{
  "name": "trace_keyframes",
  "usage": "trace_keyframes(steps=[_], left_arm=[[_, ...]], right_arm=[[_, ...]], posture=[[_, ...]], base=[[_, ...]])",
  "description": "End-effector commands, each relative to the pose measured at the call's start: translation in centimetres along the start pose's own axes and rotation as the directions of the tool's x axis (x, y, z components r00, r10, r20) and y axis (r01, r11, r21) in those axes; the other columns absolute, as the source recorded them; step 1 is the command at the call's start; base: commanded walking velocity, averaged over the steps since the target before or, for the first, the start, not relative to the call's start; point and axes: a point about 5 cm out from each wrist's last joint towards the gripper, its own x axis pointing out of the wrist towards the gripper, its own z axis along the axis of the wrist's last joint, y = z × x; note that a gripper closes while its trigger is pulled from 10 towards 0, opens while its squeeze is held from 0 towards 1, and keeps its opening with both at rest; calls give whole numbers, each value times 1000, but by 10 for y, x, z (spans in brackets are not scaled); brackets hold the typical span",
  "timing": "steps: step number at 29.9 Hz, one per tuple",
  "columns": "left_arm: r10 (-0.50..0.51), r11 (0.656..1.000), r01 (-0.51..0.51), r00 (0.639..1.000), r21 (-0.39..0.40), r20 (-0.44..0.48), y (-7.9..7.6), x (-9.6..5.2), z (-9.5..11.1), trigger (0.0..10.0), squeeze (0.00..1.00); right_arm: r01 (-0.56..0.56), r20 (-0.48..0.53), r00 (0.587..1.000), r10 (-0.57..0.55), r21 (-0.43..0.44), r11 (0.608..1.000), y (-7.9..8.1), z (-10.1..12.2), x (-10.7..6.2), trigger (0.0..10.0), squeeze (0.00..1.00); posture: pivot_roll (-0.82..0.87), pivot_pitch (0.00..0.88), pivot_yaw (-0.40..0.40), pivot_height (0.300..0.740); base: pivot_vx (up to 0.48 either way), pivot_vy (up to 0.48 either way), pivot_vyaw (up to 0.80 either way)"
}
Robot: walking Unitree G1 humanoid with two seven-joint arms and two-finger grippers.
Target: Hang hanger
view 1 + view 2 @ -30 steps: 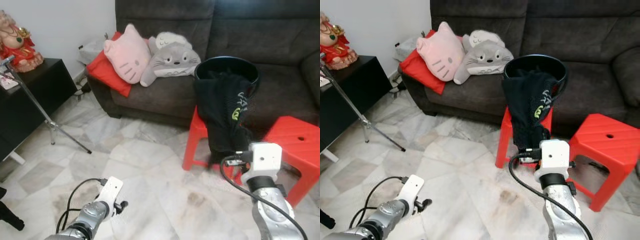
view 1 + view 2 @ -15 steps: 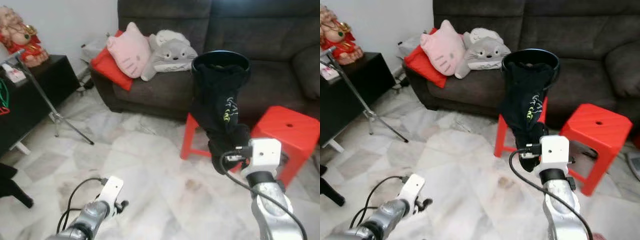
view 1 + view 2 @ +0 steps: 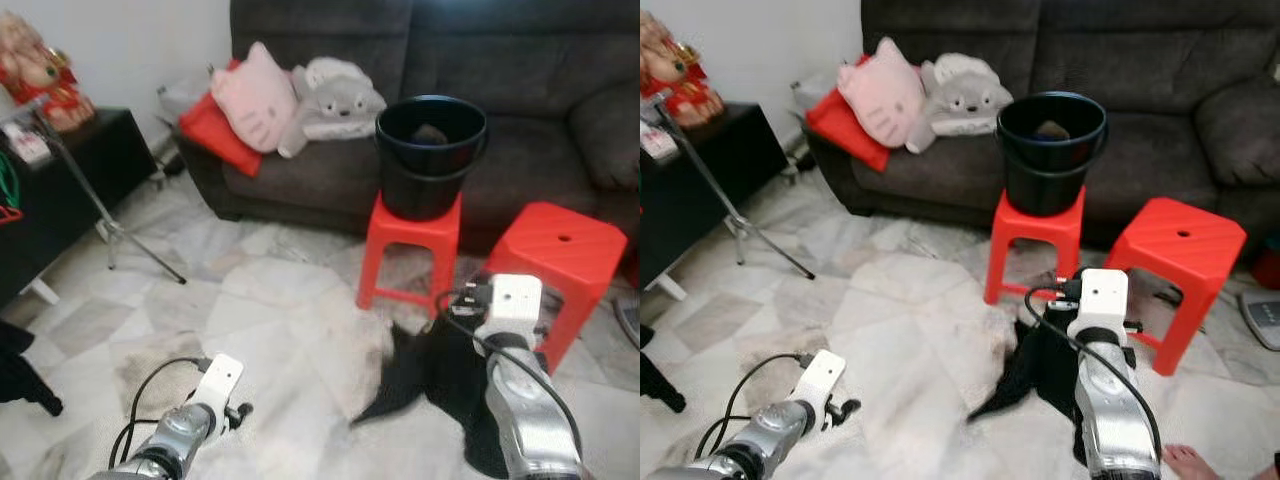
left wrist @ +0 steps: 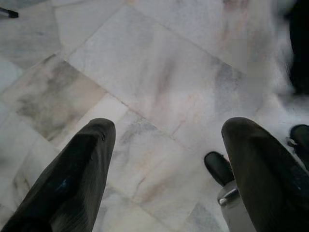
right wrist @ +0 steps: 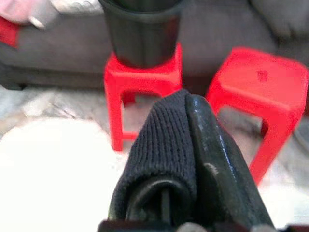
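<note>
A black garment [image 3: 440, 375] hangs from my right gripper [image 5: 186, 111] and trails down toward the marble floor in front of the red stools. In the right wrist view the fingers are shut on a fold of its dark knit fabric. A black bucket [image 3: 430, 150] stands on the left red stool [image 3: 410, 235], with something dark at its bottom. Low on the left, my left gripper [image 4: 166, 130] hovers open over bare floor tiles, holding nothing. Thin green and red shapes [image 3: 6, 190] sit at the far left edge, too cut off to identify.
A second red stool [image 3: 560, 250] stands right of the first. Behind them is a dark sofa [image 3: 560, 110] with a pink and a grey plush cushion [image 3: 255, 100]. A black cabinet [image 3: 70, 170] and a metal stand's legs [image 3: 110, 235] are at the left. A person's foot [image 3: 1185, 462] is at the lower right.
The black garment, draped over the bucket's rim before, has come off it and now hangs low from my right gripper. The camera shifted slightly. My left arm stayed put.
</note>
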Motion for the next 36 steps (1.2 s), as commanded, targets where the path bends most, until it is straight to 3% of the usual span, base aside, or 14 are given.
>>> trace_keyframes(steps=[1, 6, 8, 10, 13, 17, 22, 33, 36], left_arm=[[18, 1000, -18, 1000, -1, -7, 6, -1, -1, 10000, 0], [24, 1000, -24, 1000, -8, -6, 6, -1, -2, 10000, 0], [25, 1000, -25, 1000, -9, -7, 6, -1, -2, 10000, 0], [32, 999, -32, 999, -16, -7, 6, -1, -2, 10000, 0], [39, 999, -39, 999, -25, -7, 7, -1, -2, 10000, 0], [41, 999, -41, 999, -27, -7, 7, -1, -2, 10000, 0], [57, 997, -57, 998, -56, 2, 6, -1, -2, 10000, 0], [53, 997, -53, 999, -53, 2, 6, -1, 0, 10000, 0], [53, 997, -53, 999, -55, 5, 6, 0, 1, 10000, 0]], right_arm=[[19, 10, 1000, -19, 31, 999, -2, 0, 5, 10000, 0], [54, -72, 996, -51, 45, 998, -10, -24, 16, 10000, 0], [74, -98, 993, -73, 10, 997, -12, -27, 18, 10000, 0], [60, -47, 997, -55, 91, 994, -9, -17, 22, 10000, 0], [32, -93, 995, -31, 4, 999, -4, -28, 20, 10000, 0], [35, -123, 992, -34, 6, 999, -5, -33, 22, 10000, 0], [111, -158, 982, -100, 61, 992, -26, -39, 23, 10000, 0], [144, -208, 970, -124, 83, 986, -54, -40, 24, 10000, 0], [134, -212, 970, -116, 73, 988, -56, -38, 25, 10000, 0]], posture=[[-206, 0, 94, 740], [-185, 0, 87, 740], [-185, 0, 87, 740], [-168, 0, 82, 740], [-164, 0, 77, 740], [-152, 0, 68, 740], [-128, 0, 45, 740], [-136, 0, 49, 740], [-132, 0, 46, 740]], base=[[0, 0, 0], [0, 0, 0], [0, 0, 0], [0, 0, 0], [0, 0, 0], [0, 0, 0], [0, 0, 0], [0, 0, 0], [0, 0, 0]])
